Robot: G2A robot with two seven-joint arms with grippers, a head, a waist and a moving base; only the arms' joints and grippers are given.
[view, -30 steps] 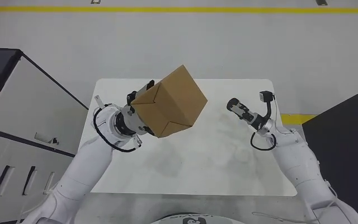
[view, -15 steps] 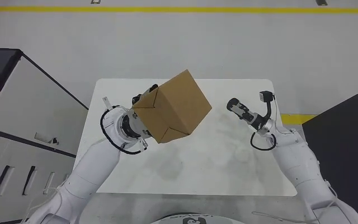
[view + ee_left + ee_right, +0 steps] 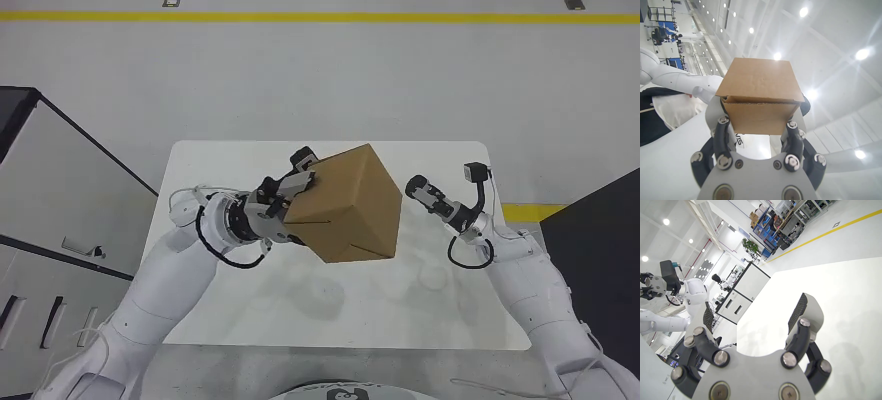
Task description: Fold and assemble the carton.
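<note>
Left pincer (image 3: 761,117), one tip hidden behind the carton (image 3: 350,203) in its grip

My right tool (image 3: 755,302) hangs over the white bench (image 3: 838,285), ribbed fingers (image 3: 797,311) spread well apart. Beyond the fingertips, past the bench's edge, stands a pale cabinet (image 3: 755,277).

Seen from above, the carton (image 3: 352,203) covers one tip of the left tool (image 3: 296,190) and the patch of desk (image 3: 420,310) beneath it, and its underside faces away. From the left wrist, the carton's near flaps mask where the fingers (image 3: 712,113) press on it.
</note>
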